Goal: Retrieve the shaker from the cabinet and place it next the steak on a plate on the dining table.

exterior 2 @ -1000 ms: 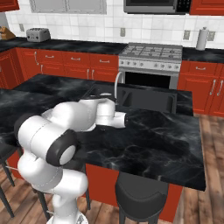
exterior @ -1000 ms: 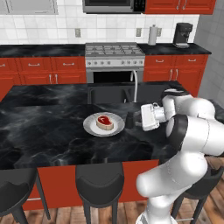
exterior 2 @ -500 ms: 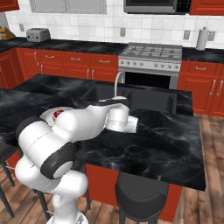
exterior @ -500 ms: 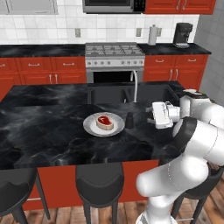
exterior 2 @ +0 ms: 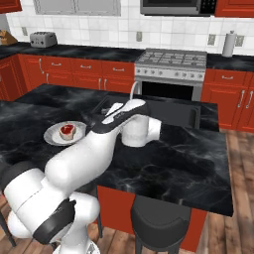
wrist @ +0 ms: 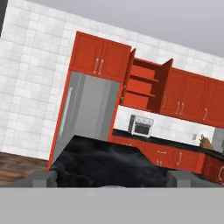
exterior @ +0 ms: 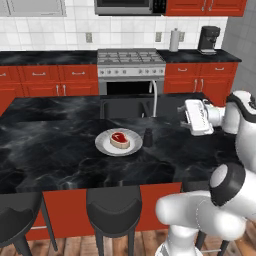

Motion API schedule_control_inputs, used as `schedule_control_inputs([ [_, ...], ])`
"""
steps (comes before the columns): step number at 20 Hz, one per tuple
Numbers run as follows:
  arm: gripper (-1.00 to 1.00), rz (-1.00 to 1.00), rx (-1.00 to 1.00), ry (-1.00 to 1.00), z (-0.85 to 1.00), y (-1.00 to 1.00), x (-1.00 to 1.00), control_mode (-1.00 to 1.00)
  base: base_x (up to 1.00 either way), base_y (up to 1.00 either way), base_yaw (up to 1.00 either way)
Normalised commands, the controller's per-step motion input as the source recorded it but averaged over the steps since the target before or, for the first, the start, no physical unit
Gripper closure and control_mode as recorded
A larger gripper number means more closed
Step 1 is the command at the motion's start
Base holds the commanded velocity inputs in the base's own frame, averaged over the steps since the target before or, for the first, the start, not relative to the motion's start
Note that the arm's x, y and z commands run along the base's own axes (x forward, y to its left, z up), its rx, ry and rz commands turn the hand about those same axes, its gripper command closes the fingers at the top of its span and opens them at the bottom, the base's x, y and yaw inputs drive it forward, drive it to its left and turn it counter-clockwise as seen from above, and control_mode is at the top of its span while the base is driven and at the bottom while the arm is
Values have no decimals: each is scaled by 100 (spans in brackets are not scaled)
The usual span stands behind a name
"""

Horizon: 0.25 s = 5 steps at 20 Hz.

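Dining table (exterior: 60, 150), shaker (exterior: 148, 137) beside plate (exterior: 106, 148), fingers visible

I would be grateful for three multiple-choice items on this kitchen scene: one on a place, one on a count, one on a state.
1. Where does the shaker stand?
A. on the dining table beside the plate
B. inside the cabinet
C. on the stove

2. How many pieces of steak lie on the plate?
A. none
B. one
C. three

3. How are the cabinet's doors?
A. both shut
B. swung open
C. removed

Answers: 1 A, the black shaker stands on the marble just off the plate's rim; 2 B, a single slab shows; 3 B, in the hand view the shelves lie exposed between two opened doors.
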Motion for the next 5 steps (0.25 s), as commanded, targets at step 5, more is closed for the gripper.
schedule_control_inputs([
  [5, -100, -1, 0, -10, 100, 0, -96, -100, 0, 0, 0],
])
